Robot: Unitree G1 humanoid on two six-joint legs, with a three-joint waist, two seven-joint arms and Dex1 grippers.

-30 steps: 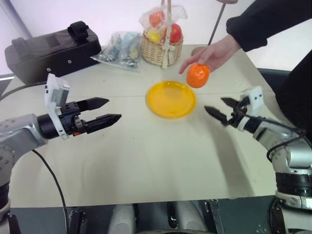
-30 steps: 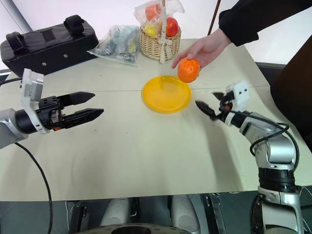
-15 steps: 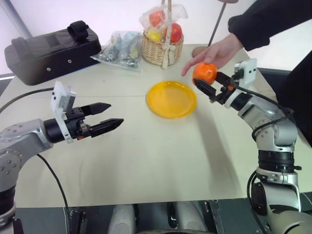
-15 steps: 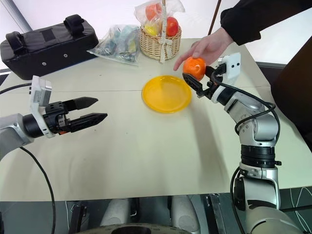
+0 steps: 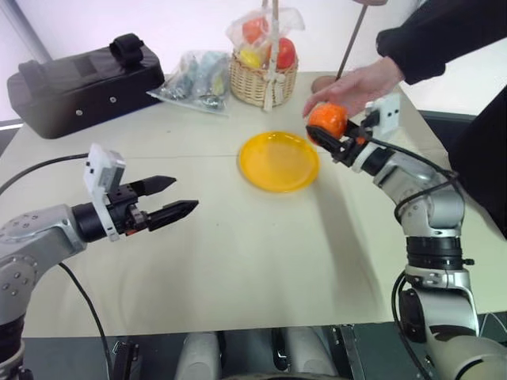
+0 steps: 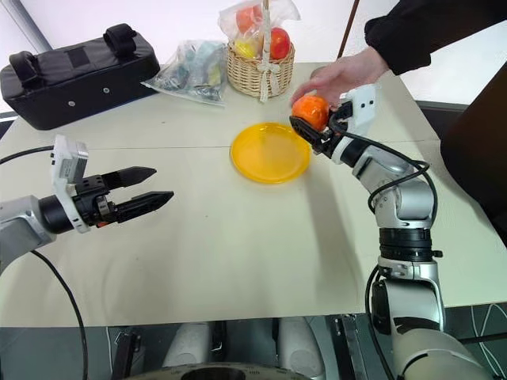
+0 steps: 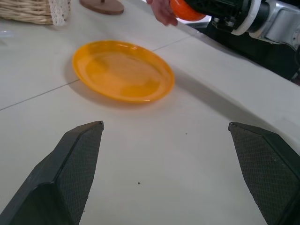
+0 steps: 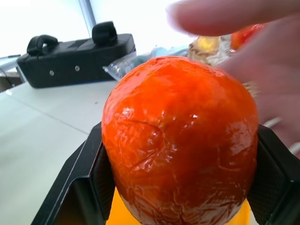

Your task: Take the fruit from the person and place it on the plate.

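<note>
The plate [image 5: 278, 161] lies mid-table [image 5: 238, 261]. At its one o'clock the fruit [image 5: 327, 120] sits above the plate's far right edge, with the person's hand [image 5: 354, 87] just behind it. The wicker basket [image 5: 263, 79] stands at twelve, a plastic bag [image 5: 192, 79] at eleven, and a case [image 5: 83, 83] at ten, close together.

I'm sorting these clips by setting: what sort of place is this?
Probably an indoor lab or demo room set up for handover tests: a plain pale table carrying staged props, a yellow plate, a wicker basket of wrapped fruit, and a black equipment case.
</note>
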